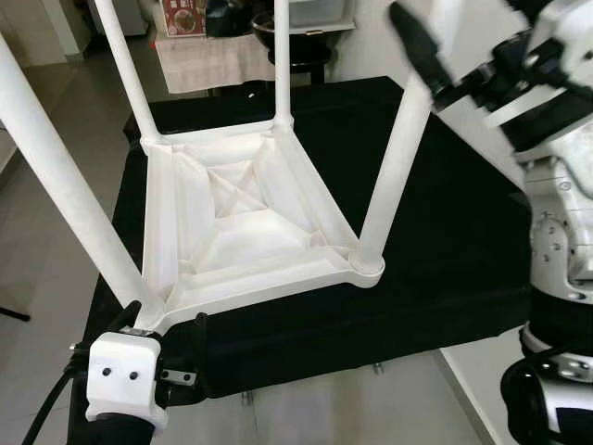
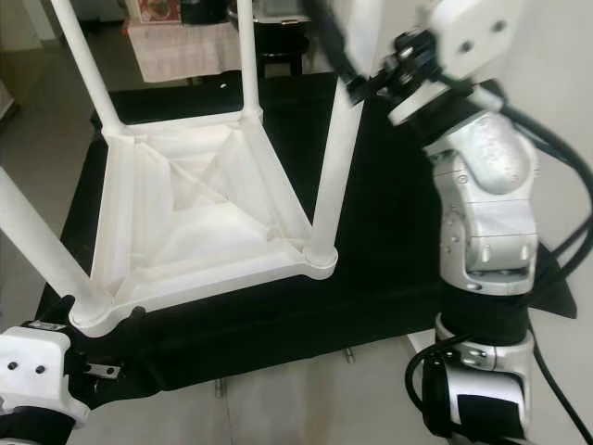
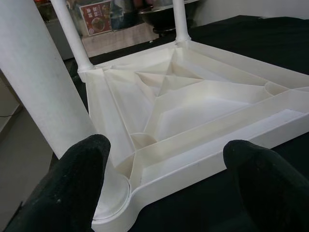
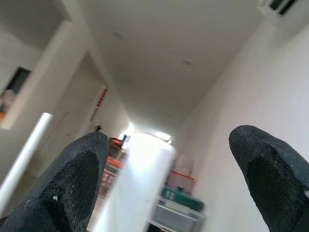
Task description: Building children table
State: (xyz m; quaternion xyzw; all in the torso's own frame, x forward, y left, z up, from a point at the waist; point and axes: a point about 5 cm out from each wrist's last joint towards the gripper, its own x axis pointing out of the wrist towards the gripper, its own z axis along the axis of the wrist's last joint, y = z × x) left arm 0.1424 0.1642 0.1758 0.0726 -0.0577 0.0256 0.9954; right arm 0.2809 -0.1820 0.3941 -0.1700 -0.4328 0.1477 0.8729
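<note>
I see a white plastic children's table (image 1: 250, 218) lying upside down on a black surface (image 1: 445, 232), its four round legs (image 1: 394, 167) pointing toward twelve o'clock.

Upturned table (image 1: 250, 222) rests on the cloth-covered bench (image 1: 445, 232), legs (image 1: 394, 176) up.

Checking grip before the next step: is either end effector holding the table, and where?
Neither holds it. The right end effector straddles a leg's top end, open; the left end effector is open at a corner.

We hold our left gripper (image 3: 164, 183) low at near-left with both black fingers (image 3: 77, 188) spread wide, while our right arm (image 2: 482, 213) is bent upward, right gripper (image 4: 169, 179) raised high with fingers parted.
</note>
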